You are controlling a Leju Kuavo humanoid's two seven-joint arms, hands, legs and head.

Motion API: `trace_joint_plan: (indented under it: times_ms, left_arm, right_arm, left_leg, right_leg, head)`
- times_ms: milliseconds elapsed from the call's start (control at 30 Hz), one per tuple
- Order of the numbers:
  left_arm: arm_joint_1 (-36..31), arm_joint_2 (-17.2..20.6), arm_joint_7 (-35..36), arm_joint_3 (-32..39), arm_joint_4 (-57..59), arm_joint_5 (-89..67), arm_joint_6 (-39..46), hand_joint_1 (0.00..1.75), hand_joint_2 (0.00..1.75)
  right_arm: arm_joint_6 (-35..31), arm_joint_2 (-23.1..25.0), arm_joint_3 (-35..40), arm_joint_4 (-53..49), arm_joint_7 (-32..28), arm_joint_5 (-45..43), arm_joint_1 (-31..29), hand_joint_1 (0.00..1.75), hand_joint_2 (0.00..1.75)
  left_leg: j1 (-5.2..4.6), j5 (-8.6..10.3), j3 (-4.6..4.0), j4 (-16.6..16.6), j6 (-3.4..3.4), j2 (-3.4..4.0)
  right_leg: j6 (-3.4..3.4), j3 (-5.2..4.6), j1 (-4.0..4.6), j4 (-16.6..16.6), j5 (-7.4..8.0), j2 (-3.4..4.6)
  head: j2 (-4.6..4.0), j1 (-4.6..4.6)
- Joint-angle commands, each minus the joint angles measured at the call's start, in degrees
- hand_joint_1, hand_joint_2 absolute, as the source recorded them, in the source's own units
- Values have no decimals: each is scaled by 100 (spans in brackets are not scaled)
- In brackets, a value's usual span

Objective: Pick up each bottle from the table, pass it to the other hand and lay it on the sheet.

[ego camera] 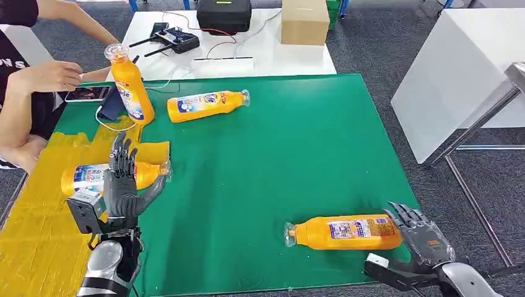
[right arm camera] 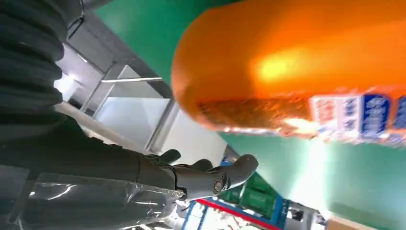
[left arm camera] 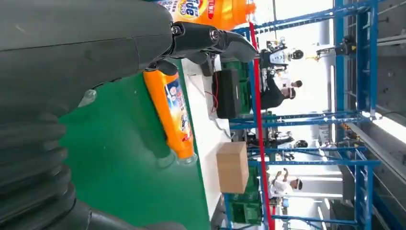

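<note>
left hand [ego camera: 124, 185]: mine, fingers [ego camera: 122, 154] spread upright, released, nothing in them; standing just in front of the bottle on the sheet.
right hand [ego camera: 421, 232]: fingers [ego camera: 405, 213] splayed, released; right beside the base of the near bottle, contact unclear.
near bottle [ego camera: 343, 233]: orange plastic, lying flat on the green tabletop [ego camera: 278, 161], long axis side to side, clear cap toward my left, base toward my right hand.
sheet bottle [ego camera: 93, 176]: lying on the yellow sheet [ego camera: 37, 229], long axis side to side, neck pointing right, blue-white label.
far bottle [ego camera: 207, 104]: lying flat at the far side, neck pointing right, glossy, round body.
upright bottle [ego camera: 128, 83]: standing, slightly tilted, far left, near a person's hand [ego camera: 52, 75].
sheet: yellow, ribbed texture, wrinkled edge.
</note>
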Motion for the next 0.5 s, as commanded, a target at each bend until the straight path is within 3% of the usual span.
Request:
trace_joint_plan:
  times_ms: [33,233,500]
  left_arm:
    - [-49,-24,59,-93,97,28,-48,0,175]
    - [-99,-60,89,-107,184,47,-59,0,175]
    - [-186,-89,105,-155,334,89,-100,0,175]
  right_arm:
    - [-8,408,595,879,72,205,-607,0,175]
    - [-127,813,1012,1514,22,524,-1233,0,175]
    - [40,847,1301,1938,-118,646,-1623,0,175]
  left_leg:
    - [10,-9,30,-9,-11,10]
    - [13,-3,21,-9,-8,19]
    - [8,-1,31,-8,-7,15]
  right_leg:
    - [-5,30,9,-14,-4,5]
    - [-4,20,12,-17,5,11]
    - [-3,27,9,-12,2,6]
  head:
    - [0,-2]
    - [0,0]
    - [0,2]
